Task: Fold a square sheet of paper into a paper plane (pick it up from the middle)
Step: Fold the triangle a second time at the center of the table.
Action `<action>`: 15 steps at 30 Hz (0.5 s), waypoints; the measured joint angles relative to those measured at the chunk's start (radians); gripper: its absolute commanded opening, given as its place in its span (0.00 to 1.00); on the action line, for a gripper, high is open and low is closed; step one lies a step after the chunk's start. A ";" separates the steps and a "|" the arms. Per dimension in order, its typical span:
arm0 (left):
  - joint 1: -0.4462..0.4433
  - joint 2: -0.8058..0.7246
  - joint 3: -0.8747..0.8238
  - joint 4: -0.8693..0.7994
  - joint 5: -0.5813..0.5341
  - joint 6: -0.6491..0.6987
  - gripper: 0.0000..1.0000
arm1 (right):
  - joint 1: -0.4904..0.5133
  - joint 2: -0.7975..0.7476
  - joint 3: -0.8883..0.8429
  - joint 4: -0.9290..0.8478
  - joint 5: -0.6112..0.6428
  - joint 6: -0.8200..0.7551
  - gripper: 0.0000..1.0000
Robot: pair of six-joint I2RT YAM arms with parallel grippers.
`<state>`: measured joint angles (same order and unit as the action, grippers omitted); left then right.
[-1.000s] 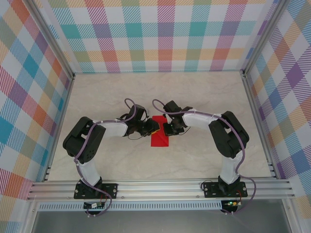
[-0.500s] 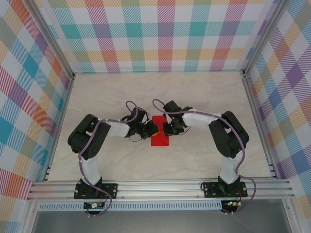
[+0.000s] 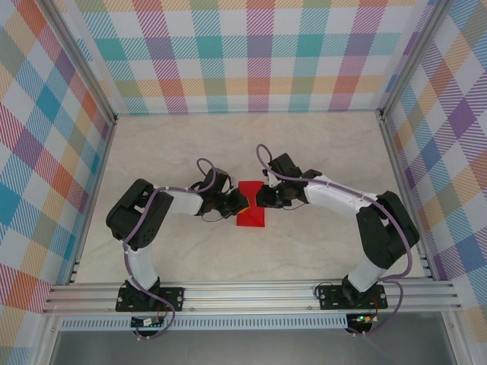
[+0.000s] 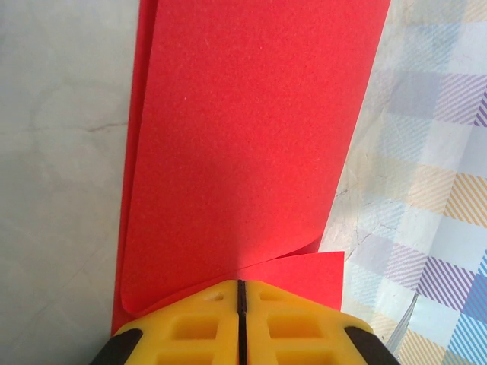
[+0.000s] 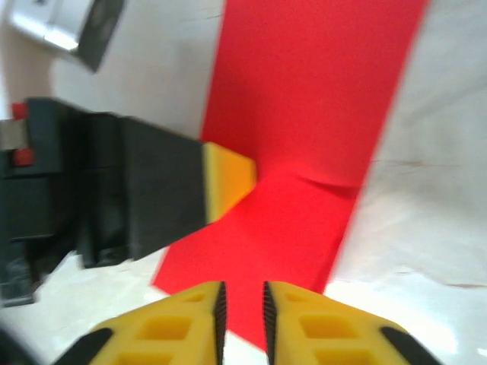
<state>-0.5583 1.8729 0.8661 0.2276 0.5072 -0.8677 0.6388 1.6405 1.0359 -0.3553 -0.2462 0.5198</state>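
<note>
Square sheet of paper (image 3: pixel 251 207) is lying at the middle of the table (image 3: pixel 327 152), well clear of every edge. Left gripper (image 4: pixel 240 303) is now clamping tight on the sheet's left edge, midway along, and the paper is curling up beside it. Right gripper (image 5: pixel 242 304) is standing a narrow slit apart at the right edge.

Against a second ago, the right arm's elbow is sitting further out and the flat rectangle is looking waisted. Judging that the mid-sheet pickup is starting, with no dart folds yet.

We find checked cloth across the upper frame; at centre, the black-and-white left arm (image 3: pixel 176 202) and right arm (image 3: pixel 335 195) hem red folded paper (image 3: pixel 251 219).
</note>
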 measured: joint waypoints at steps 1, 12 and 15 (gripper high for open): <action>0.000 0.000 0.000 0.000 0.000 0.000 0.09 | 0.002 0.002 -0.017 0.028 -0.036 0.023 0.17; 0.000 0.000 0.000 0.000 0.000 0.000 0.08 | 0.012 0.129 -0.024 0.093 -0.168 0.132 0.15; 0.000 0.000 0.000 0.000 0.000 0.000 0.08 | 0.012 0.151 -0.014 0.091 -0.172 0.136 0.16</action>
<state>-0.5583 1.8729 0.8661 0.2272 0.5072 -0.8677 0.6506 1.7912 1.0214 -0.2646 -0.4179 0.6556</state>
